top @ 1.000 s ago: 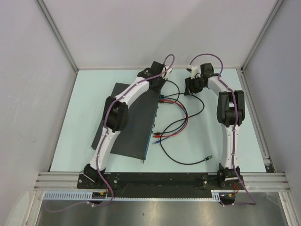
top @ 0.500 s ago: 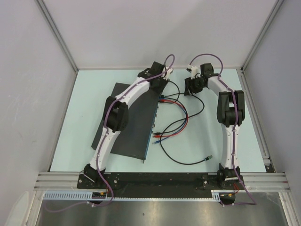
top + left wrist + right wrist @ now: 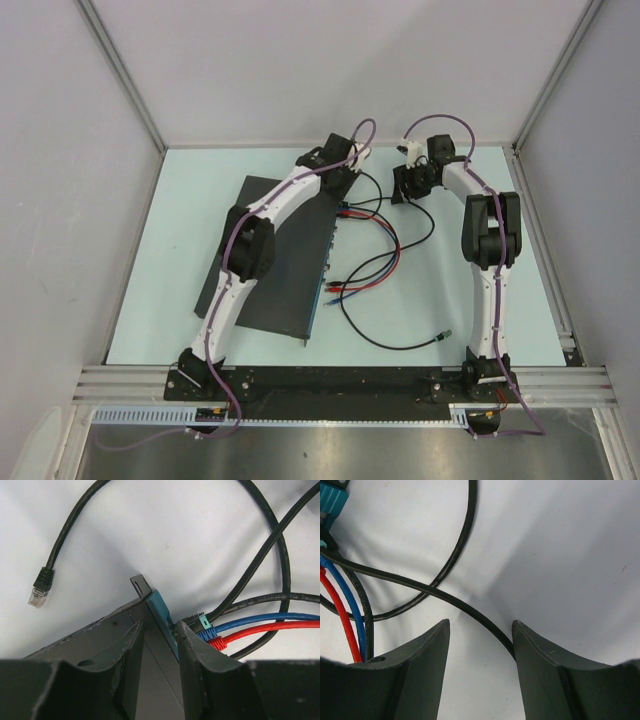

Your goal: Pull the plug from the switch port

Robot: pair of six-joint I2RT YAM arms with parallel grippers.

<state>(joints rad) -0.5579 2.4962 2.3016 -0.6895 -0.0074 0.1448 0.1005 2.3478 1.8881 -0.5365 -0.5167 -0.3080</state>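
The switch [image 3: 275,255] is a flat black box lying at a slant left of centre, its blue-grey socket face [image 3: 325,260] turned right. In the left wrist view its far corner [image 3: 100,635] and blue face [image 3: 161,611] show, with a black plug [image 3: 196,622], a blue plug [image 3: 206,633] and a red plug [image 3: 217,642] seated in sockets. My left gripper [image 3: 159,630] is open and straddles the face's top edge beside those plugs. My right gripper [image 3: 480,625] is open and empty over the table, with a black cable [image 3: 470,609] running between its fingers.
A second group of red, blue and black cables [image 3: 345,288] is plugged in lower on the face. A loose black cable ends in a clear plug [image 3: 39,591] on the table. Another loose cable end [image 3: 445,337] lies front right. Cables loop between the arms [image 3: 395,240].
My left gripper has shifted slightly to the right at the switch's far end. The right arm has not moved.
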